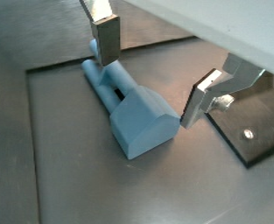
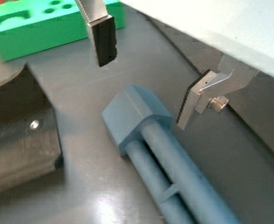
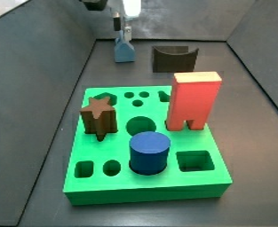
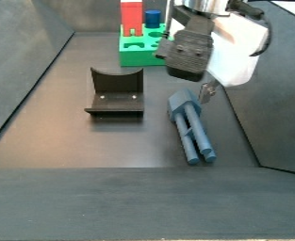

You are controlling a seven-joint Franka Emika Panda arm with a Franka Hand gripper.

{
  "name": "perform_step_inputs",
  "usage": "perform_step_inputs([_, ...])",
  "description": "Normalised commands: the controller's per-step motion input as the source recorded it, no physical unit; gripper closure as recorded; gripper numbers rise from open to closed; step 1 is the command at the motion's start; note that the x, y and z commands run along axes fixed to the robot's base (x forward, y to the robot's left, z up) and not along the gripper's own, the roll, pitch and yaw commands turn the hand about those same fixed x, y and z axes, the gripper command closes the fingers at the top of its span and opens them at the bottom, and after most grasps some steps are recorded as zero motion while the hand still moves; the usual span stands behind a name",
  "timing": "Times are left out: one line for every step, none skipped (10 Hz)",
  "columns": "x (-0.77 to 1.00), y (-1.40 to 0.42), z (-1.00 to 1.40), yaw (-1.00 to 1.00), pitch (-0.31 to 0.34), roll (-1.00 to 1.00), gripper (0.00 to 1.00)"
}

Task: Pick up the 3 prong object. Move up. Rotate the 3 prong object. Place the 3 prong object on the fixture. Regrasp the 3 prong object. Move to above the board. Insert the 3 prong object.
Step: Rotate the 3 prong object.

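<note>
Gripper (image 1: 157,74) hanging low over the floor, jaws spread wide, nothing between them; one finger (image 1: 105,37) and its mate (image 1: 207,94) straddling the 3 prong object (image 1: 129,109) without touching it, as far as both wrist views allow. The grey-blue piece is lying flat on the dark floor (image 4: 99,141), tapered end under the gripper (image 2: 145,79), prongs (image 2: 180,179) trailing away in parallel. In a side view the piece (image 4: 192,125) is resting just beside the fixture (image 4: 114,92), apart from it. Fixture (image 2: 17,131) sitting upright, curved notch up. The board (image 3: 147,151) is standing well apart, carrying a red block (image 3: 194,100), a dark blue cylinder (image 3: 149,152) and a brown star peg (image 3: 99,117). Gripper (image 3: 125,11) only partly in view there, at the far end.
</note>
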Motion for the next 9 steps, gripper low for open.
perform_step_inputs([0.03,0.0,-0.05,1.0,0.007,0.01,0.0])
perform_step_inputs([0.03,0.0,-0.05,1.0,0.007,0.01,0.0])
perform_step_inputs([0.03,0.0,-0.05,1.0,0.008,0.01,0.0])
perform_step_inputs([0.03,0.0,-0.05,1.0,0.008,0.01,0.0])
perform_step_inputs([0.03,0.0,-0.05,1.0,0.009,0.01,0.0])
perform_step_inputs([0.03,0.0,-0.05,1.0,0.01,0.01,0.0])
perform_step_inputs([0.03,0.0,-0.05,1.0,0.011,0.02,0.0])
perform_step_inputs([0.03,0.0,-0.05,1.0,0.012,0.02,0.0])
perform_step_inputs([0.03,0.0,-0.05,1.0,0.014,0.02,0.0])
